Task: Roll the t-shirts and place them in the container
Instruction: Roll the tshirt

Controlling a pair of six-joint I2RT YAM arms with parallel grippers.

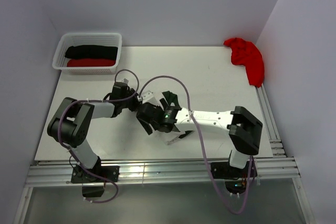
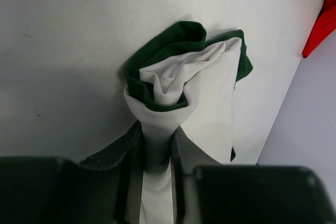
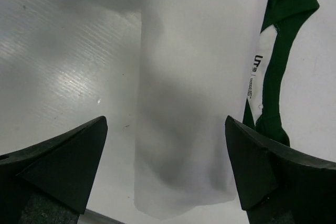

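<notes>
The cream t-shirt with dark green trim (image 2: pixel 178 77) lies partly rolled at the table's middle. In the top view (image 1: pixel 175 137) the two grippers hide most of it. My left gripper (image 2: pixel 156 153) is shut on a cream fold at one end of the roll; it shows in the top view (image 1: pixel 140 102). My right gripper (image 3: pixel 165 129) is open, its jaws wide apart on either side of the flat cream cloth (image 3: pixel 194 77), just above it; it shows in the top view (image 1: pixel 151 119). The plain red t-shirt (image 1: pixel 247 59) lies crumpled at the far right corner.
A white mesh basket (image 1: pixel 89 35) at the far left corner holds a black roll (image 1: pixel 92 52) and a red roll (image 1: pixel 90 63). The white table (image 1: pixel 210 77) is walled at the back and both sides. A metal rail (image 1: pixel 157 171) runs along the near edge.
</notes>
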